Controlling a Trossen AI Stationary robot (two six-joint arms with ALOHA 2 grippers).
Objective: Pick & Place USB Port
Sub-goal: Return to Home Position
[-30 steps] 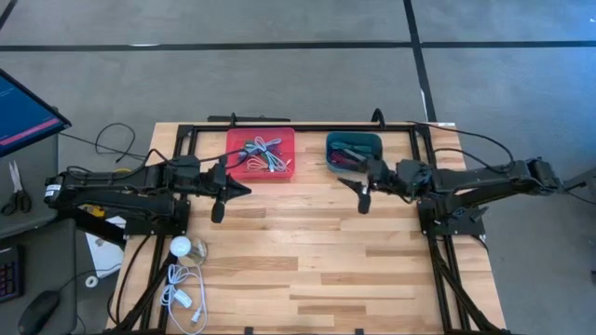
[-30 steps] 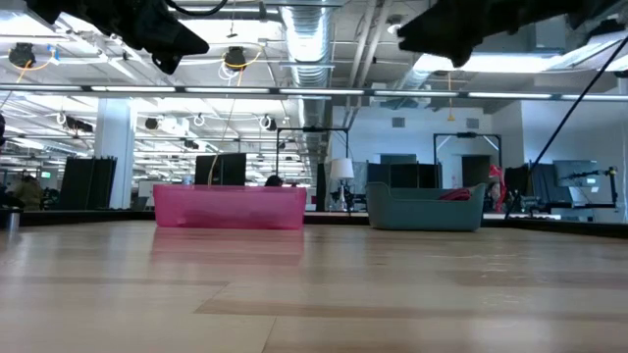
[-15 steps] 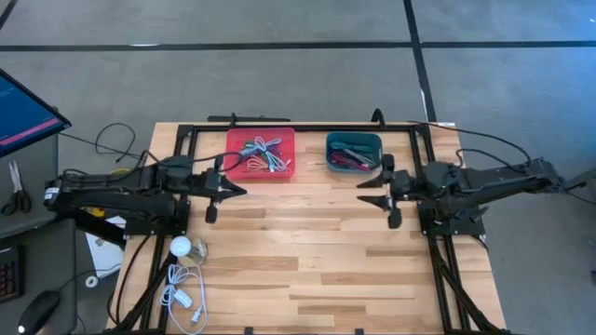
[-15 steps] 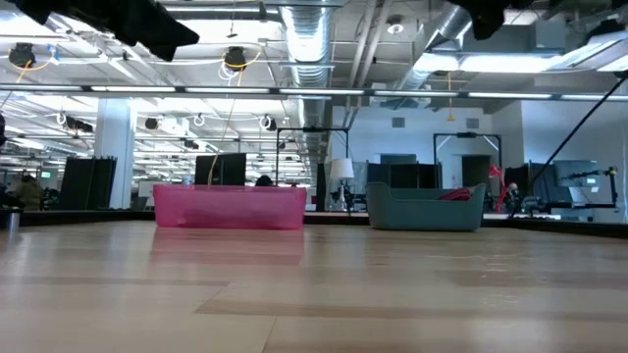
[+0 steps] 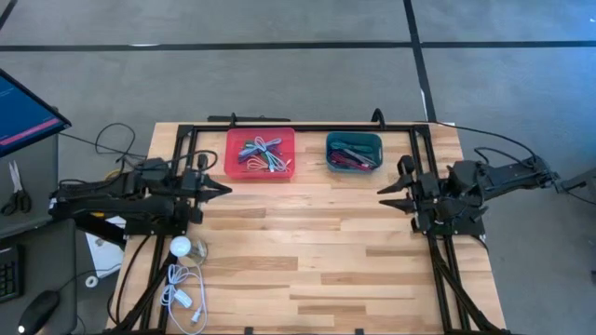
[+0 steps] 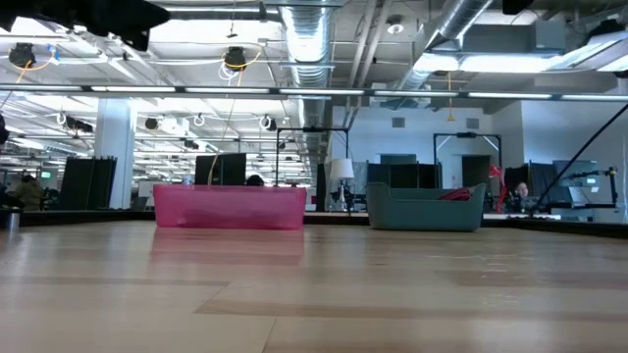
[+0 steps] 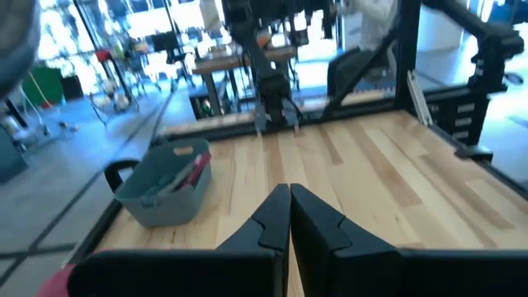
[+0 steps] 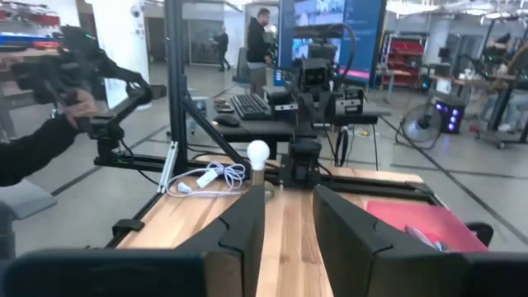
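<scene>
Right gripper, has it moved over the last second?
Yes. In the high view the right gripper has pulled back from beside the green bin toward the right edge of the table.

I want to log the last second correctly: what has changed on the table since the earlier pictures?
Both arms drew back toward their own sides. The left claw moved left, away from the red bin; the right claw moved right, away from the green bin. Nothing was taken or let go. The bins and their cables stayed in place.
</scene>
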